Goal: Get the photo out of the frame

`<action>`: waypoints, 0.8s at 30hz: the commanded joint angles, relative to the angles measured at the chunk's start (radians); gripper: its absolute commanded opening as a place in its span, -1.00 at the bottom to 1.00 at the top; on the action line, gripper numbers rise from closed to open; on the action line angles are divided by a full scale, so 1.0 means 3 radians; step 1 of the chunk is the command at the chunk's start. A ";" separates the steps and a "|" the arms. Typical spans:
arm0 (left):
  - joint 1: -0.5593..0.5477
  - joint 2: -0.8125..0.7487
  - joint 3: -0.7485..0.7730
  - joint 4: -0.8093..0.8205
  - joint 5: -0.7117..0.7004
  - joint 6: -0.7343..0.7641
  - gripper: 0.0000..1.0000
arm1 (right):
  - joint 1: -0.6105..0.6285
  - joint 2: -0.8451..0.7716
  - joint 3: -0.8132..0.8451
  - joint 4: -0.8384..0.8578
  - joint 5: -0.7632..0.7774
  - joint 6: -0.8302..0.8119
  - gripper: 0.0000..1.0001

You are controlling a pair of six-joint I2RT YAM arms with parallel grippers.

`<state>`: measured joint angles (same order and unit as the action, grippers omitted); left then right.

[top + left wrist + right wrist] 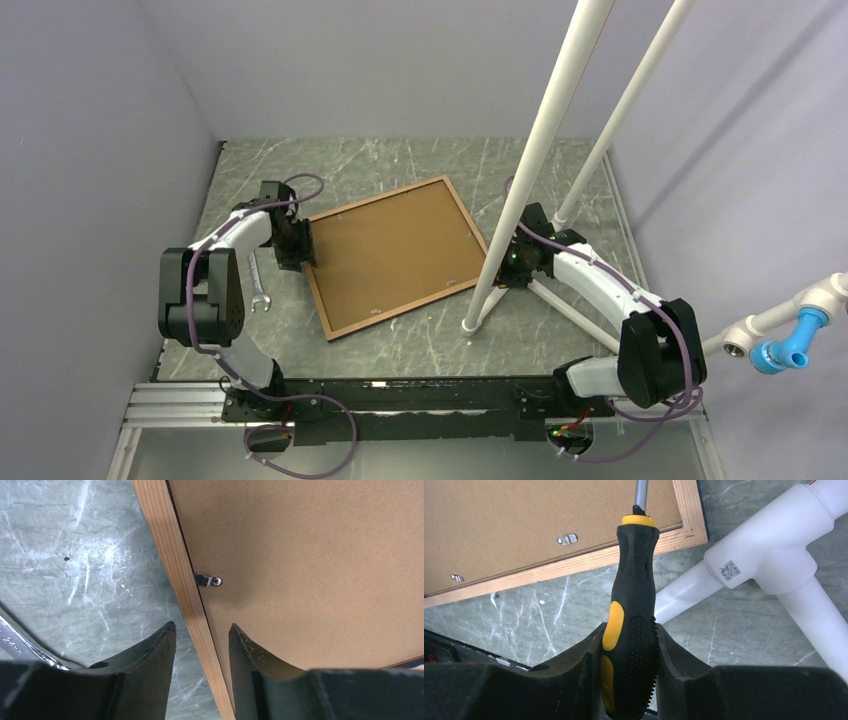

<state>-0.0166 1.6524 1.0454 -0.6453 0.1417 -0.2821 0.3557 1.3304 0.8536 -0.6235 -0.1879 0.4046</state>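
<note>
Right now I see the frame [395,255] lying back-up on the table [420,340] between my arms; the left gripper [200,630] is spread astride its wooden rim, and the right gripper [629,630] pinches a screwdriver [634,580].

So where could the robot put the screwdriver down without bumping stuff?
Best spot: the bare table strip between the frame and the back wall. Also free: the patch between the frame's near edge and the black base rail. Crowded: the right side, with the white pipe stand and the right gripper holding the screwdriver; the wrench lies left.
</note>
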 commanded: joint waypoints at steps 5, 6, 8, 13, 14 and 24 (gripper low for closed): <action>0.0004 0.0090 0.0038 -0.0015 0.0010 0.0139 -0.40 | -0.0060 0.0106 0.0131 -0.0038 -0.0213 0.0002 -1.00; 0.0004 0.0096 0.0041 -0.0017 0.0017 0.0142 -0.46 | -0.0061 0.0117 0.0137 -0.0008 -0.0294 0.0002 -1.00; 0.0007 0.0093 0.0036 -0.0018 0.0026 0.0150 -0.57 | -0.0059 0.0152 0.0154 0.0033 -0.0353 0.0018 -1.00; 0.0009 0.0070 0.0025 -0.0016 0.0033 0.0157 -0.80 | -0.0062 0.0306 0.0278 0.0043 -0.0355 0.0007 -1.00; 0.0006 0.0079 0.0029 -0.0023 0.0033 0.0155 -0.87 | -0.0061 0.0332 0.0290 0.0056 -0.0372 0.0007 -1.00; 0.0005 0.0068 0.0045 -0.0056 -0.0028 0.0143 -1.00 | -0.0063 0.0537 0.0317 0.0085 -0.0403 -0.0007 -1.00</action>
<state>-0.0071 1.6703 1.0515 -0.6624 0.1333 -0.2485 0.3389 1.4811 0.9195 -0.6102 -0.2905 0.4030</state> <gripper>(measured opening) 0.007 0.360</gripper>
